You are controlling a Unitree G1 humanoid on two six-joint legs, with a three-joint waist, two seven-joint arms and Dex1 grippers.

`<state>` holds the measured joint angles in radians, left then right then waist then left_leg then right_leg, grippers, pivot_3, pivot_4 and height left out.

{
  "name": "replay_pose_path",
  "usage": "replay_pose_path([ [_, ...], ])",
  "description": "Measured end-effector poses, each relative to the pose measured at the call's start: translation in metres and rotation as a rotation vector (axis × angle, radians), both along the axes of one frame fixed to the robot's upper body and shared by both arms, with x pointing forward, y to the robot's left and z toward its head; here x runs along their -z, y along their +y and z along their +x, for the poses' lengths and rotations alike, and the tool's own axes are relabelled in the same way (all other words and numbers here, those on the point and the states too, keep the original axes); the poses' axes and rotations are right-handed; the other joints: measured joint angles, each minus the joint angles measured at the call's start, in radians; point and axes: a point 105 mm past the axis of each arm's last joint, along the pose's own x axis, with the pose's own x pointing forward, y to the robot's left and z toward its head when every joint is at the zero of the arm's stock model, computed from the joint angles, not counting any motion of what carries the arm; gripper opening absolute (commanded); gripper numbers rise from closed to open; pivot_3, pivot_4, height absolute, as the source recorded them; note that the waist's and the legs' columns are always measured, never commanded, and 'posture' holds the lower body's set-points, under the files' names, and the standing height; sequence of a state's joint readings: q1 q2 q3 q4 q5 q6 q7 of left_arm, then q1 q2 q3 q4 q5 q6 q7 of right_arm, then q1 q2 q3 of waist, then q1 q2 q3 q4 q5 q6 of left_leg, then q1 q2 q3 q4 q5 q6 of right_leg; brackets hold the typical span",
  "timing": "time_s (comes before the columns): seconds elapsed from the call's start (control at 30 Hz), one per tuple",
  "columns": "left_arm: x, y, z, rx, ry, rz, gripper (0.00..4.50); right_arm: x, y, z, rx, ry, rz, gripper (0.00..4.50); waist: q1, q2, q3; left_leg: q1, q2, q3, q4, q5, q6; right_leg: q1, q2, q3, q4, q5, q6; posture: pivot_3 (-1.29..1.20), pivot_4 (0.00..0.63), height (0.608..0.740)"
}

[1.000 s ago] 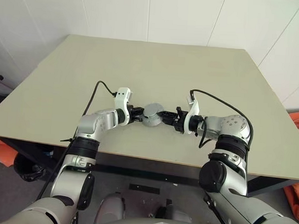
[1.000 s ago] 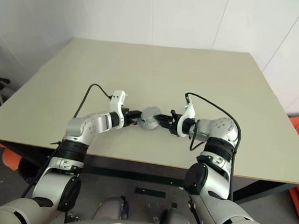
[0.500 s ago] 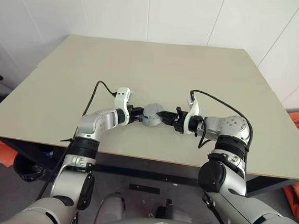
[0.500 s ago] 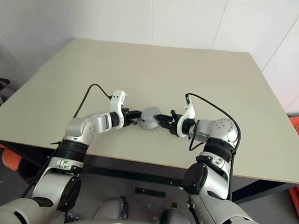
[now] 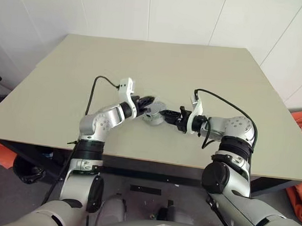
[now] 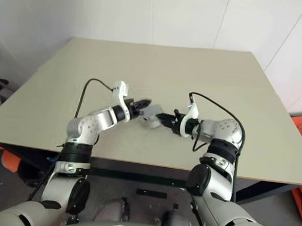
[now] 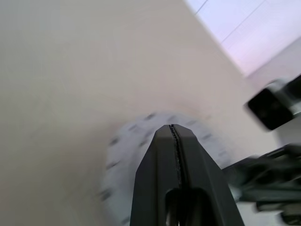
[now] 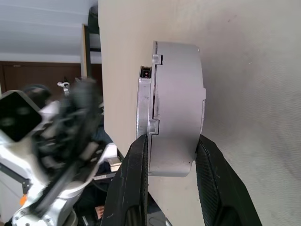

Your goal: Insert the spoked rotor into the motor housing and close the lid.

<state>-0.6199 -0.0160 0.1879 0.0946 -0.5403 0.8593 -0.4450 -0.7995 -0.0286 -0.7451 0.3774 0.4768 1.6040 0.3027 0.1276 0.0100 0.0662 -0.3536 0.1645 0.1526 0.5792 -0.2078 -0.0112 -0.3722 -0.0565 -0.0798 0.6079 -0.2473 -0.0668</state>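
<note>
My right claw (image 5: pixel 166 114) is closed on the motor housing (image 5: pixel 153 116), its 2 black fingers (image 8: pixel 136 174) pinching the short grey cylinder across its flat faces, 1 finger on each side. The jaws stand partly apart, as wide as the housing is thick. In my right wrist view the housing (image 8: pixel 176 106) is seen edge-on, its flat base toward the table (image 5: pixel 159 67) and a thin silvery plate (image 8: pixel 143 108) on the face turned away from the table; whether that plate is the lid or the spoked rotor I cannot tell.

In the head views the housing sits on the tan table near the front edge, between my 2 arms. Its short axis stands roughly upright, and my right claw reaches it from about 3 o'clock, pointing toward 9.

My left claw (image 5: pixel 147 100) is fully shut, fingertips (image 7: pixel 171 134) pressed together with nothing between them. It hovers at about 10 o'clock of the housing, a little above its top face and pointing toward the right arm. From my left wrist view the blurred pale disc of the housing (image 7: pixel 127 146) lies just beyond the closed tips.
</note>
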Motion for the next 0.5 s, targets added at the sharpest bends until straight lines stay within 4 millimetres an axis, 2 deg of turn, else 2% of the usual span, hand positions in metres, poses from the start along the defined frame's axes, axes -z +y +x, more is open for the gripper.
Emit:
replay_pose_path([
  [0.1, -0.021, 0.013, -0.006, -0.043, -0.065, -0.1, 0.0, 0.0, -0.001, 0.0, 0.003, -0.001, -0.003, 1.19, -0.004, 0.001, 0.0, 0.001, 0.0, 0.0, 0.0, 0.0, 0.0, 0.0, 0.0, 0.0, 0.001, -0.001, -0.001, 0.0, 0.0, 0.74],
  [0.3, -0.017, 0.045, -0.026, -0.132, -0.017, -0.292, 0.0, 0.0, -0.004, 0.002, 0.018, -0.007, -0.006, 1.19, -0.002, 0.002, 0.001, 0.0, 0.0, 0.0, 0.0, 0.0, 0.0, 0.0, 0.0, 0.0, 0.0, -0.001, -0.002, 0.0, 0.0, 0.74],
  [0.4, 0.006, 0.065, -0.04, -0.206, 0.109, -0.395, 0.0, -0.001, -0.005, 0.005, 0.033, -0.008, 0.009, 1.19, -0.003, 0.002, 0.001, 0.0, 0.001, 0.0, 0.0, 0.0, 0.0, 0.0, 0.001, 0.0, 0.0, -0.003, -0.004, 0.0, 0.0, 0.74],
  [0.5, 0.033, 0.082, -0.051, -0.282, 0.236, -0.454, 0.58, -0.009, -0.004, 0.01, 0.035, -0.03, 0.024, 1.19, -0.003, 0.002, 0.003, 0.0, 0.001, 0.0, 0.0, 0.0, 0.0, 0.0, 0.001, 0.0, 0.0, -0.002, -0.004, 0.0, 0.0, 0.74],
])
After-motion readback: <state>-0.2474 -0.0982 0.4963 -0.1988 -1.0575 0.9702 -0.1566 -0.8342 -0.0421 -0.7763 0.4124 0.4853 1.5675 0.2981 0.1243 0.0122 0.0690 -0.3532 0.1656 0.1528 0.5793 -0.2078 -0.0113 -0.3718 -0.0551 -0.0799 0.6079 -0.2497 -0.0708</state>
